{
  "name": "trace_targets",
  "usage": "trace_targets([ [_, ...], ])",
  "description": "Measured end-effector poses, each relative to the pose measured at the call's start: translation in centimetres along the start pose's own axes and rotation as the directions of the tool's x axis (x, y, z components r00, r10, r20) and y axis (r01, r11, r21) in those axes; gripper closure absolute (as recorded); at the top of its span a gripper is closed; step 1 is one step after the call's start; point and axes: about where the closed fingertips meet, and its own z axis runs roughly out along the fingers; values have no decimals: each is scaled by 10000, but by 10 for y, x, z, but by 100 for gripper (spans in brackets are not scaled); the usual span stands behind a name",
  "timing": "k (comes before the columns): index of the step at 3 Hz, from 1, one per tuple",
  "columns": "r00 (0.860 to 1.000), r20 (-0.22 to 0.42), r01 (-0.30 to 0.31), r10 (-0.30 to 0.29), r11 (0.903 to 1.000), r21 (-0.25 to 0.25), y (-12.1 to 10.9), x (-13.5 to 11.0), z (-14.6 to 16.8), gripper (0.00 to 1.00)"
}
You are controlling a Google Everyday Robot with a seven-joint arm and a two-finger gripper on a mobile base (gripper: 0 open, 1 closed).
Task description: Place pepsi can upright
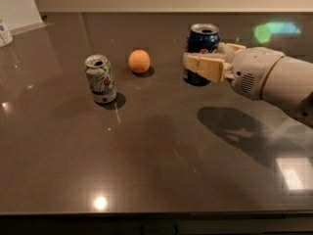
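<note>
The pepsi can [202,39] is dark blue with a silver top and is held upright above the back right of the dark table [156,151]. My gripper [211,58] reaches in from the right at mid-height of the can. Its near finger [204,67] crosses the front of the can, and the far finger [234,47] runs behind it. The gripper is shut on the can. The can's base is above the table surface.
A pale green-and-white can [100,79] stands upright at the left. An orange ball [139,61] lies between the two cans. A white object [5,32] sits at the far left edge. The arm's shadow [239,131] falls on the table at the right.
</note>
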Motion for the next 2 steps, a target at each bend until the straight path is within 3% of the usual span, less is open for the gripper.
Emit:
trace_targets([
  [2,9994,-307,171,-181,9993,-325,22,-14,-2,100],
])
